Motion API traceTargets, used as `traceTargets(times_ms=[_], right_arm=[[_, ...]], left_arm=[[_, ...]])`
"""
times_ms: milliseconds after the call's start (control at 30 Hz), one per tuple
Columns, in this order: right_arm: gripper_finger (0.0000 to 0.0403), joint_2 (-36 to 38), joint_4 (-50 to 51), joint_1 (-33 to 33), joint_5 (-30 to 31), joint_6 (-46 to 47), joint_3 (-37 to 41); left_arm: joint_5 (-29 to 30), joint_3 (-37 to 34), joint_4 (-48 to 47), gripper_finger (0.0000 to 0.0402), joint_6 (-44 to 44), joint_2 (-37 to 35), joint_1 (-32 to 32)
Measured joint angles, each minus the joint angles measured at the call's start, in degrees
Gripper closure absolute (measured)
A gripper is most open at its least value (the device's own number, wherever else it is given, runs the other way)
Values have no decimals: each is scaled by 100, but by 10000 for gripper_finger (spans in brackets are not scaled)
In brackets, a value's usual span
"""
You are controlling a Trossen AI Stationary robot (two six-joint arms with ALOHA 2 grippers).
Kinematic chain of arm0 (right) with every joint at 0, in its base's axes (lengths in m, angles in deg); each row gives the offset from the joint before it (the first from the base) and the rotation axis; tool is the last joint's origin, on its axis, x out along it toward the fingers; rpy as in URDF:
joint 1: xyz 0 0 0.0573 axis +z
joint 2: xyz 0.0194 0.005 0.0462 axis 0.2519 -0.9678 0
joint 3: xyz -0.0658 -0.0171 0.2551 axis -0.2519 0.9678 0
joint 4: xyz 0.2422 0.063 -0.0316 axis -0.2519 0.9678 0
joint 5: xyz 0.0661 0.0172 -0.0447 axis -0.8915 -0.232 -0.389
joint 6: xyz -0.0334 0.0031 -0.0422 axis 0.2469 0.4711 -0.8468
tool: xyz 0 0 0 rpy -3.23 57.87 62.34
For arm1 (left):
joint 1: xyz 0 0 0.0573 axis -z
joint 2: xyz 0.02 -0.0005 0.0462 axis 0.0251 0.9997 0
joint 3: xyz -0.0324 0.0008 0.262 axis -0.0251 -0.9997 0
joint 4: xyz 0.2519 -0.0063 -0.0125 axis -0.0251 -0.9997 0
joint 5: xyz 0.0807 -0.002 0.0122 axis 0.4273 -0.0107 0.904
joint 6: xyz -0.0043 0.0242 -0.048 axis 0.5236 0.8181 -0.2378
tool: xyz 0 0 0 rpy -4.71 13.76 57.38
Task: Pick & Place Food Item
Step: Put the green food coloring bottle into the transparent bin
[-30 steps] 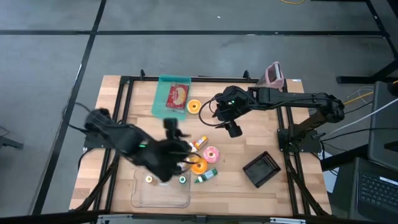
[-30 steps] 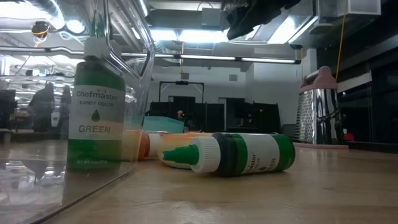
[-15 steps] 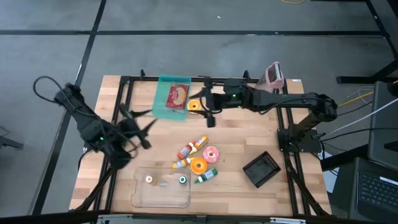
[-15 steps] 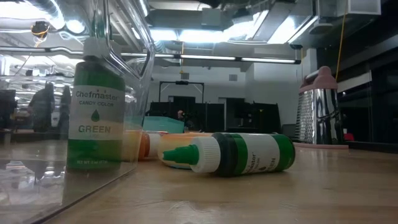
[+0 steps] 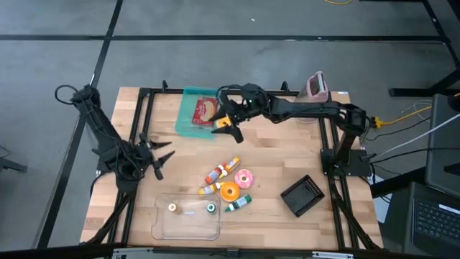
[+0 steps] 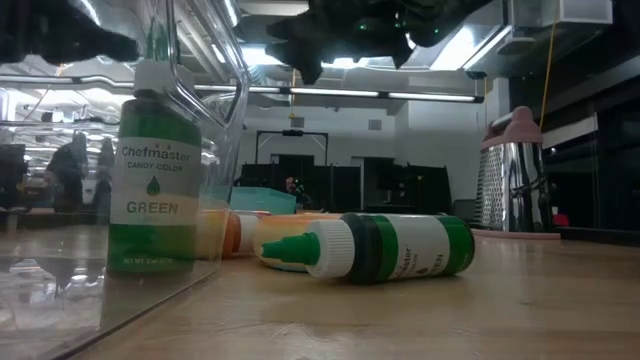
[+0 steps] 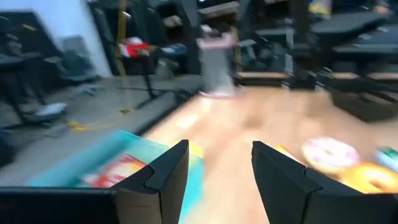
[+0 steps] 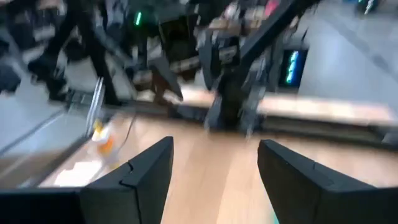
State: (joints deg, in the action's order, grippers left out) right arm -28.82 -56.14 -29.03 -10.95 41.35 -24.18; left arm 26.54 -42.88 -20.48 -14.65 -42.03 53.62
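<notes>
Nearest the front edge sits the clear plastic container (image 5: 185, 218), with a green Chefmaster bottle (image 6: 155, 175) standing upright inside it and a small yellow-capped bottle (image 5: 172, 208) beside that. Just right of the container a second green bottle (image 6: 375, 247) lies on its side on the wooden table (image 5: 287, 169); behind it are the orange donut (image 5: 229, 191), the pink frosted donut (image 5: 244, 177) and three bottles, one red-orange and two yellow-orange, all loose and close together. A dark ridged tray (image 5: 302, 196) lies near the right edge. The left gripper (image 5: 159, 157) hangs at the left side of the table, well apart from the food, fingers parted and empty. Farther back, the right gripper (image 5: 228, 124) reaches over the edge of the teal tray (image 5: 188, 115), which holds a red packet (image 5: 205, 110); its jaws stand wide with nothing between them. An orange donut (image 5: 223, 123) appears to lie right under that gripper, partly hidden. If that donut is the target, a descent could catch the tray's rim and shove the tray, or pinch the donut off-centre so it slips. Whether the fingers straddle it cannot be told. A metal grater with a pink handle (image 5: 316, 86) stands at the far right corner.
</notes>
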Motion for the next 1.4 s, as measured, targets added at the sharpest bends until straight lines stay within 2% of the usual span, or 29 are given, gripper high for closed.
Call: traceTargets(times_ms=[100,167,233,333,400,467,567,633,767,867,1067,1200,1400], right_arm=[[172,274,919,4,7,-330,4],[172,515,1486,0,7,-449,-1],[172,750,1966,58,25,-465,39],[172,1179,2036,258,67,-401,461],[172,1547,1974,414,351,-235,955],[172,1993,1931,575,912,68,1643],[172,2718,1385,931,1997,760,2876],[172,3156,659,1236,2755,1286,3715],[172,3496,-1288,1832,3816,2179,5005],[172,3379,-2001,2276,4037,2330,5191],[172,2903,-1942,2786,4394,1282,4888],[172,2691,-1551,2821,4330,1346,4730],[172,1928,-1226,3015,3574,1726,4705]], left_arm=[[-670,-229,1356,231,1065,3,-95],[-1393,-330,2512,231,2090,8,-365],[-2343,-477,3929,231,3369,24,-793],[-4228,-756,5834,231,4847,158,-1643],[-5298,-858,6312,233,5112,300,-2251],[-5946,-954,6357,238,5016,466,-2845],[-7016,-1016,6590,248,4753,857,-3579],[-7542,-1012,6947,256,4717,1168,-3882],[-7734,-1008,7651,267,4875,1766,-4071],[-7768,-884,7745,266,4858,2062,-4045],[-7526,-614,7699,249,4842,2486,-4045],[-7430,-463,7697,243,4861,2701,-4060],[-7430,-261,7699,247,4960,2760,-4037]])
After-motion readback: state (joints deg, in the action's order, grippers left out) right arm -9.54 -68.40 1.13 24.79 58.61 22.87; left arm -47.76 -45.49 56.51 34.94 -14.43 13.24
